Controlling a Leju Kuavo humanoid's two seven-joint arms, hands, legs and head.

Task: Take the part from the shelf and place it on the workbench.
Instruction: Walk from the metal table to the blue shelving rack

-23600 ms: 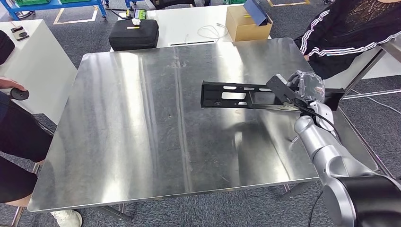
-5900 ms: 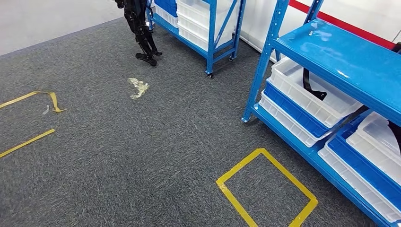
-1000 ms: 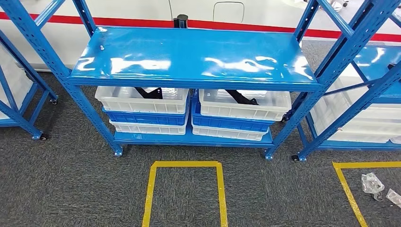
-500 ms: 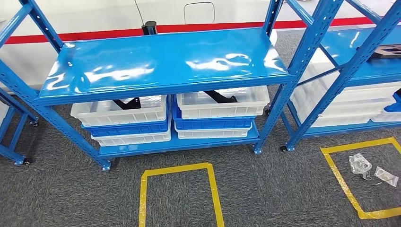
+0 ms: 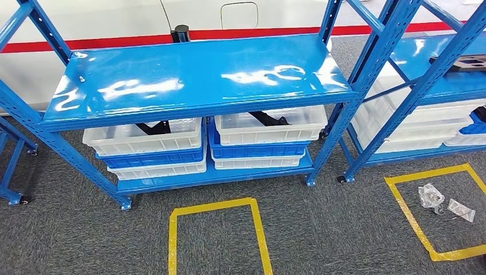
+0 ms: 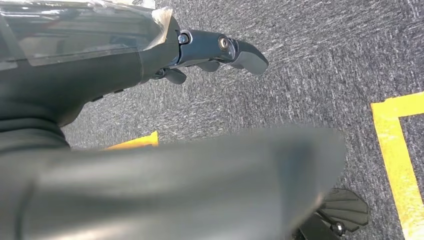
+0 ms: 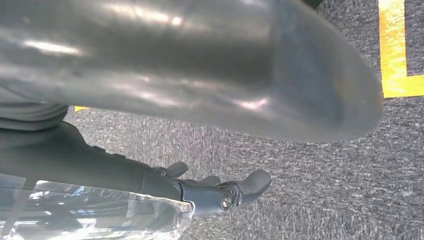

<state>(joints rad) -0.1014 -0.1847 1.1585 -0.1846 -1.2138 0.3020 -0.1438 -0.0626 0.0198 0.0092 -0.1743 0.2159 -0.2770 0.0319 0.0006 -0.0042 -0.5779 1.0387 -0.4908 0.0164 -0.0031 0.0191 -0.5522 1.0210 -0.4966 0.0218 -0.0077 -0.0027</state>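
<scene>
A blue shelf rack stands in front of me in the head view, its top board bare. Under that board, two white bins sit side by side. A black part lies in the left bin and another black part lies in the right bin. A third black part lies on the neighbouring rack at the far right. My left hand hangs over the grey carpet, fingers apart and holding nothing. My right hand also hangs over the carpet and holds nothing.
A yellow tape square marks the carpet in front of the rack. A second tape square at the right holds clear plastic bags. More white and blue bins fill the right rack. A white wall with a red stripe runs behind.
The camera has moved: the whole scene has shifted left over the last second, bringing the right rack and its tape square further into view. Both hands still hang with nothing in them.
</scene>
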